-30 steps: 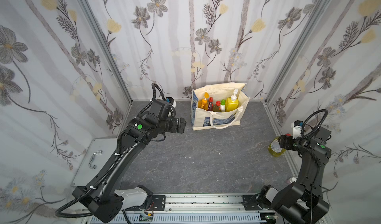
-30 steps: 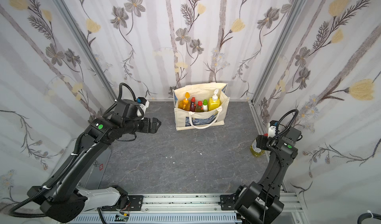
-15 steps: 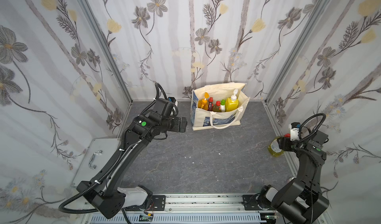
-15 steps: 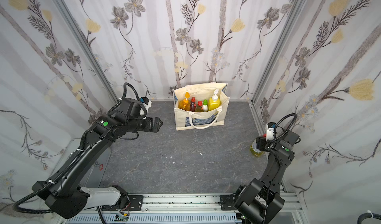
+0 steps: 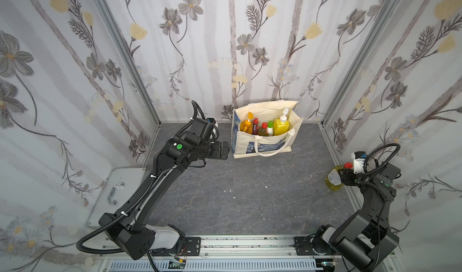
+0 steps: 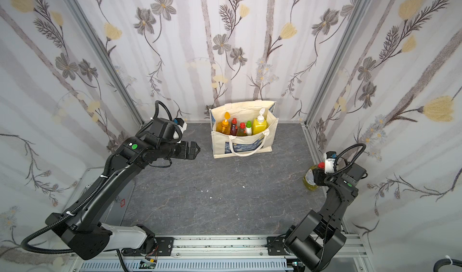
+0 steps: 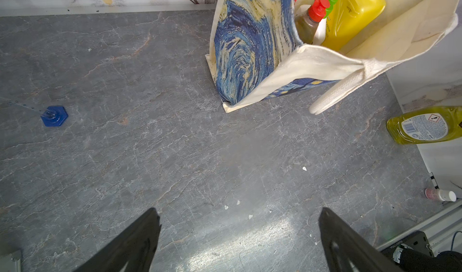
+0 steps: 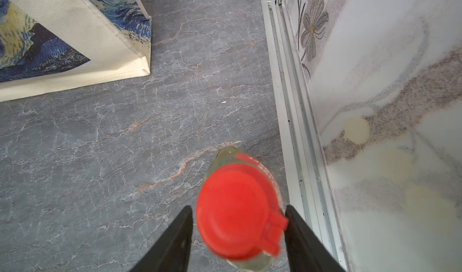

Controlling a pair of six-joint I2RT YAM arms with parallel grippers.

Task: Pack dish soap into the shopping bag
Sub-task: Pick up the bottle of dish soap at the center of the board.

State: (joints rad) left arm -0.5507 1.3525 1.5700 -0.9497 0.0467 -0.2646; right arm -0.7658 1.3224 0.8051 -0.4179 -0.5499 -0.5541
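Around you stand three walls (image 5: 225, 45) papered with grey and yellow flowers, joined at the corners by aluminium posts, and under them lies a grey, marble-veined floor (image 5: 250, 195) edged by a metal rail at the front. Off its left edge you see a metal plate with a handle (image 5: 117, 190). The shopping bag (image 5: 265, 145) stands upright against the back wall, its mouth open and one cream handle hanging down its printed front. Inside it, in a row, stand the orange pump bottle (image 5: 246, 127), the red bottle (image 5: 255, 128), a yellow-green red-capped bottle (image 5: 263, 131), the white green-capped bottle (image 5: 270, 129) and the yellow pump bottle (image 5: 281, 125). The sixth bottle (image 5: 333, 180), yellow-green with a red cap, stands on the floor close to the right wall's rail, well apart from the bag. Your right gripper (image 8: 238, 208) brackets its cap, a finger close on each side; you cannot tell whether they press on it. Your left gripper (image 7: 238, 213) hangs just left of the bag, spread wide and empty. A blue hexagonal piece (image 7: 54, 115) and white flecks (image 5: 233, 197) dot the floor.
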